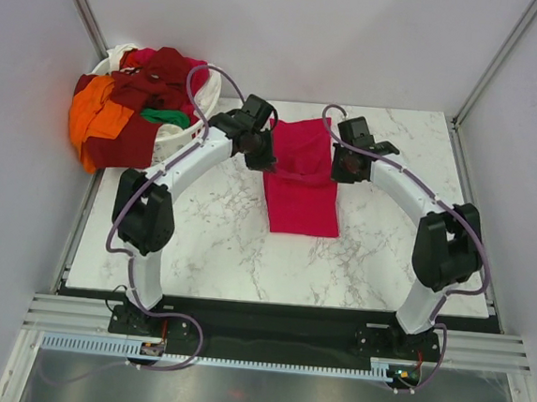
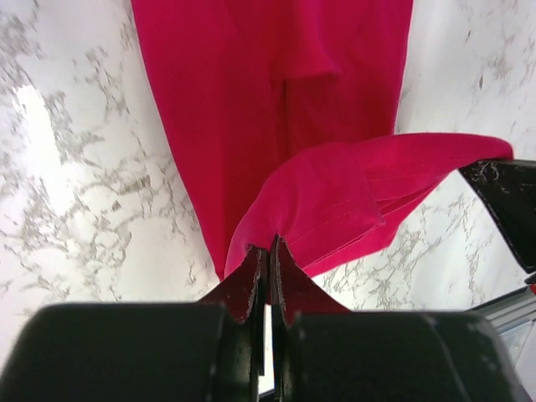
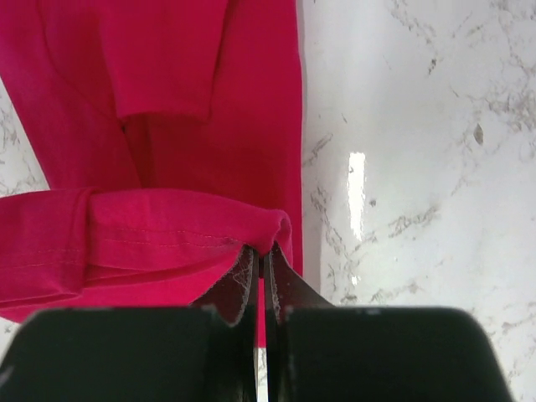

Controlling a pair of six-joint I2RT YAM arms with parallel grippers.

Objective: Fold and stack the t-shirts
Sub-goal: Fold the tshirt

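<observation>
Far left, off the table's corner: white laundry basket point(image 1: 182, 140) heaped with t-shirts point(image 1: 131, 104) in orange, dark maroon, green and a bit of white, all unfolded, some spilling over the rim

Left gripper point(image 2: 270, 251): jaws closed tight on a hemmed corner of the crimson-pink shirt point(image 1: 302, 190), cloth bunched up from the tips

Centre of the marble table point(image 1: 208, 243): the crimson-pink shirt lies as a long narrow strip, sleeves turned in over the body. The stitched hem edge hangs raised between the two arms, above the flat layer. Judged step: folding the strip over itself lengthwise. Nothing stacked on the table yet

Right gripper point(image 3: 261, 255): jaws likewise pinched shut on the opposite corner of the same hem, which drapes leftward from the tips with some slack

Risks from here, as judgement:
- Each hold is only a small bite at the very corner; a pull could slip one free, dropping that side and leaving the fold skewed
- If the arms travel unevenly, the hem lands crooked across the body
- Slack between the grips may sag and trap a crease under the top layer
- The marble looks smooth; dragging rather than lifting could slide the lower layer or pull a tucked sleeve back out
</observation>
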